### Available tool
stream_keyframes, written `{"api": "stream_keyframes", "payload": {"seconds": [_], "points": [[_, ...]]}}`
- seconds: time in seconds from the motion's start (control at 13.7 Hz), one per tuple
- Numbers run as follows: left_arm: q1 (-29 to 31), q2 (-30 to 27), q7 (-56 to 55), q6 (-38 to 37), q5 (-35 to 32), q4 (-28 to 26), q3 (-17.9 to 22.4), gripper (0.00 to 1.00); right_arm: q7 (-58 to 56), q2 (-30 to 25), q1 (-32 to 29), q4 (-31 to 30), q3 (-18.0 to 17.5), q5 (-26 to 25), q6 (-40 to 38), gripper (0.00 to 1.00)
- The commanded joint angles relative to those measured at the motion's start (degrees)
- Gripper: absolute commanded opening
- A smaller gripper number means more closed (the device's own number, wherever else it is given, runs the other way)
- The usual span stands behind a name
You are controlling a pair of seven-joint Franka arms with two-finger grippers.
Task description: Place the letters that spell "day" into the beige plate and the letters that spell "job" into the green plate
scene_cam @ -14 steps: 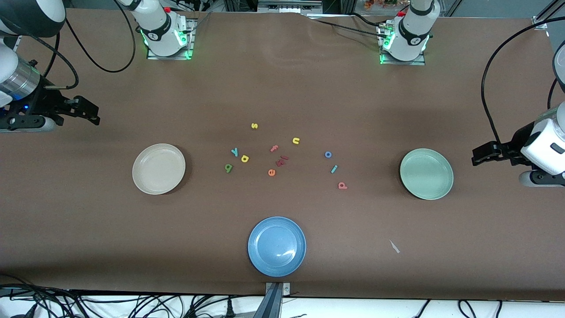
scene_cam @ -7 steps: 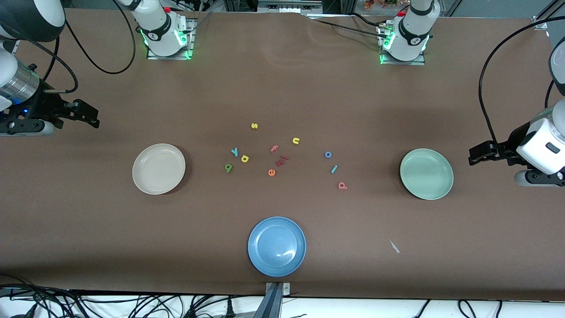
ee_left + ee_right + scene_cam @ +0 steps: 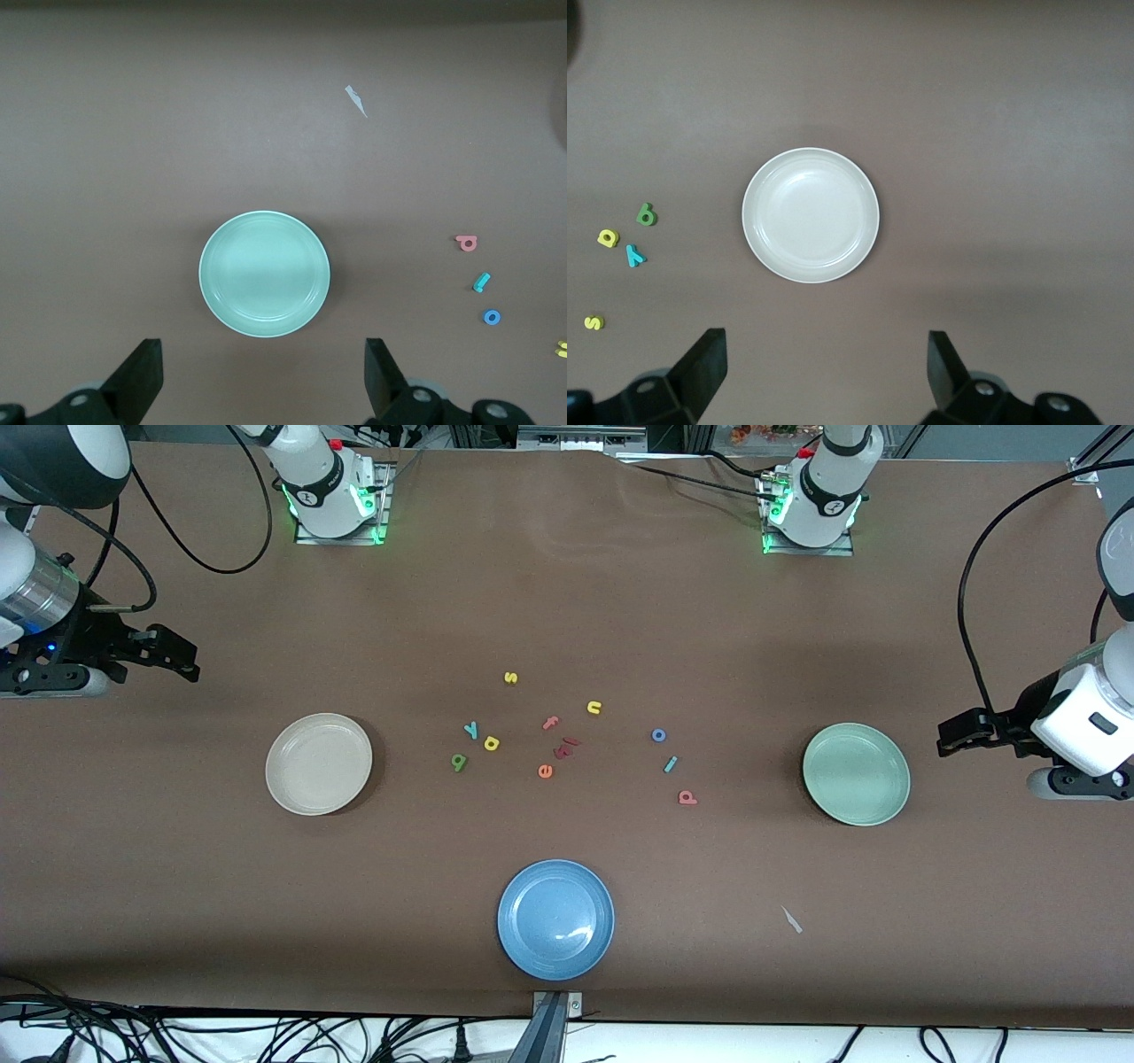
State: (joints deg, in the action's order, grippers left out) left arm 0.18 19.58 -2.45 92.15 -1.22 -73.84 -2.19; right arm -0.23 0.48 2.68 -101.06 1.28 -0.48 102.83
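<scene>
Hovering wide-jawed and empty, left gripper (image 3: 952, 737) beside the green plate (image 3: 856, 773), right gripper (image 3: 182, 657) near the beige plate (image 3: 319, 763), both ready for letters.

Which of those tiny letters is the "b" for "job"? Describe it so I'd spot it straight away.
Start at the green plate toward the left arm's end of the table, then look toward the loose letters in the middle. The green b lies nearest the beige plate of all the letters; it alone there is green.
</scene>
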Motion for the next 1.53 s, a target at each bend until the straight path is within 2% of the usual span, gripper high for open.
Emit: {"api": "stream_keyframes", "payload": {"seconds": [0.0, 1.46], "points": [[-0.35, 0.02, 0.87, -0.57, -0.89, 0.37, 0.17, 1.00, -0.74, 0.57, -0.30, 1.39, -0.22, -0.22, -0.79, 1.00], [-1.06, 0.11, 0.87, -0.57, -0.89, 0.45, 0.17, 1.00, -0.04, 0.49, 1.28, 2.01, -0.66, -0.14, -2.89, 1.00]]}}
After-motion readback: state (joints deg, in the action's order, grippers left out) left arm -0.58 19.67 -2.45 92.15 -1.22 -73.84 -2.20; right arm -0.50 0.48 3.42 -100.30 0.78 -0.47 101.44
